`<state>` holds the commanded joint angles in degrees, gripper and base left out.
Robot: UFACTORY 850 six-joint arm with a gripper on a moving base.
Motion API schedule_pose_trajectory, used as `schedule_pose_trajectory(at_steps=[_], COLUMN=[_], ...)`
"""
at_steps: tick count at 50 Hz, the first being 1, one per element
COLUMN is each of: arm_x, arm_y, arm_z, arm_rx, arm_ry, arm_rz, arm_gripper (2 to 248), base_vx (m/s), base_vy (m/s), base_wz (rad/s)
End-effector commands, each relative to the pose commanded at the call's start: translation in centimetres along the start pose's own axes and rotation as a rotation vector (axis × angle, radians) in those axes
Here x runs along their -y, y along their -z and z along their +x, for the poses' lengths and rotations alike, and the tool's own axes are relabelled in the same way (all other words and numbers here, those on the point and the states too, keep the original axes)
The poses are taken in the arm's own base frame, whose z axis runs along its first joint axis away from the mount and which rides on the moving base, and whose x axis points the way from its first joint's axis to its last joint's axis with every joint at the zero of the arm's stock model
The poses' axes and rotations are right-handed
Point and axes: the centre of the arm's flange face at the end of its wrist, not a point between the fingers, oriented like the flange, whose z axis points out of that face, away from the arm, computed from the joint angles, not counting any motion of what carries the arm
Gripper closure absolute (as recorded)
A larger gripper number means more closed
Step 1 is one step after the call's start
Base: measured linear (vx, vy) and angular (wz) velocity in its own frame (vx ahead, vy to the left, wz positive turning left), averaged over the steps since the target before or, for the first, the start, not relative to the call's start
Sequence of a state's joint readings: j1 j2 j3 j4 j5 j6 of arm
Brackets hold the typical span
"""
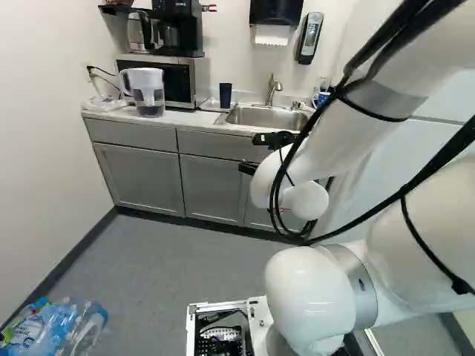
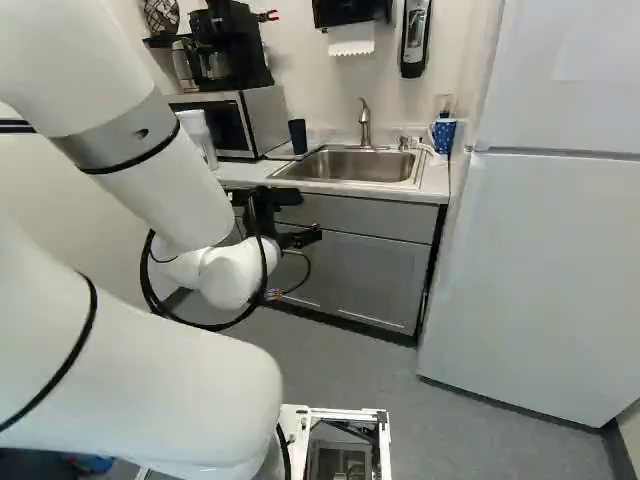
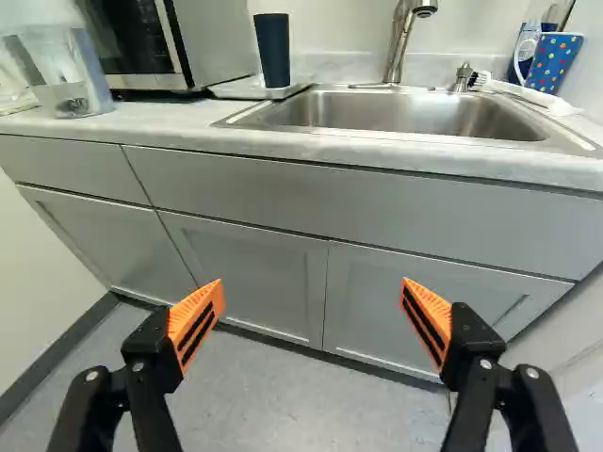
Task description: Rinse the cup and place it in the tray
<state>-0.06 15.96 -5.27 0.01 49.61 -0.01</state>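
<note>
Nearest the base cameras stood my one white arm (image 2: pixel 130 375), ending in my one gripper (image 2: pixel 311 216). Its two fingers, each with one orange pad (image 3: pixel 196 325), stood wide apart; the tool was released and level with the cabinet fronts, ahead of which it hung.

The one dark blue cup (image 3: pixel 272 52) stood upright on the counter (image 3: pixel 160 127), between the microwave and the sink, on one low, pale tray (image 3: pixel 229 90). Just beside the tray lay the single-basin sink (image 3: pixel 405 113), with one tap (image 3: pixel 398 42) rising behind it. Near the sink's far corner from the cup were one brush (image 3: pixel 539 96) and one spotted blue container (image 3: pixel 554 61).

On the cup's other side stood one microwave (image 1: pixel 200 78), bearing one coffee maker (image 1: pixel 180 22) and one glass kettle (image 1: pixel 137 31); one pitcher (image 1: pixel 146 93) stood before it. Two dispensers were mounted on the wall above: one for paper towels (image 1: pixel 276 9), one slimmer (image 1: pixel 309 38). Below the counter, the wrist view showed three cabinet doors (image 3: pixel 254 273) under two drawer fronts (image 3: pixel 349 202).

Farther out, one white refrigerator (image 2: pixel 540 260) occupied the right of the right base view, and several plastic bottles (image 1: pixel 59 326) lay at the lower left of the left base view.
</note>
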Motion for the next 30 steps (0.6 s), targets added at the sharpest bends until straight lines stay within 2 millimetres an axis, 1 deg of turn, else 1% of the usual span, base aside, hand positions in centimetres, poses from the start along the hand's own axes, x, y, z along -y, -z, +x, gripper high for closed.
schedule_pose_trajectory(at_steps=[30], arm_x=[0.03], arm_y=[0.11], arm_z=[-0.14], arm_rx=[-0.003], arm_ry=[0.000], arm_rz=[0.001], arm_gripper=[3], base_vx=[0.000], base_vy=[0.000], base_wz=[0.000])
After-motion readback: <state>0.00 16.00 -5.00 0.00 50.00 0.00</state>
